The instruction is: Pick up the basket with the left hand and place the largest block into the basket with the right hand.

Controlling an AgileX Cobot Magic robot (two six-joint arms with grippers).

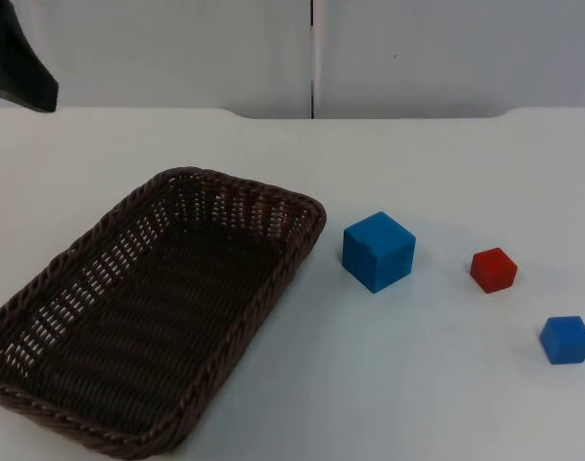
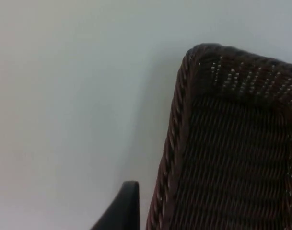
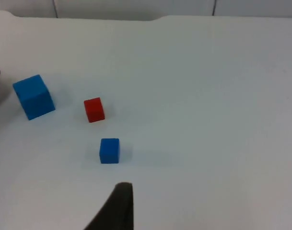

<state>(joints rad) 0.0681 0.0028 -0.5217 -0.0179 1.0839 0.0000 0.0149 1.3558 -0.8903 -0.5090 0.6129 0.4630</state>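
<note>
On the white table (image 1: 446,163) we see the basket (image 1: 148,317) left of the large blue block (image 1: 378,251) (both grippers' finger states we cannot tell).

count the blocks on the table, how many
3: large blue block just right of the basket, red block farther right, small blue block nearest the table's right front.

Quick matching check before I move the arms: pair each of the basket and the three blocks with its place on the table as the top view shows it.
Things:
1. basket
2. large blue block
3. red block
4. small blue block

Places:
A. between the two blue blocks
B. nearest the picture's right edge
C. on the table's left half, empty inside
D. just right of the basket's far corner, apart from it

Pairs: 1-C, 2-D, 3-A, 4-B
</note>
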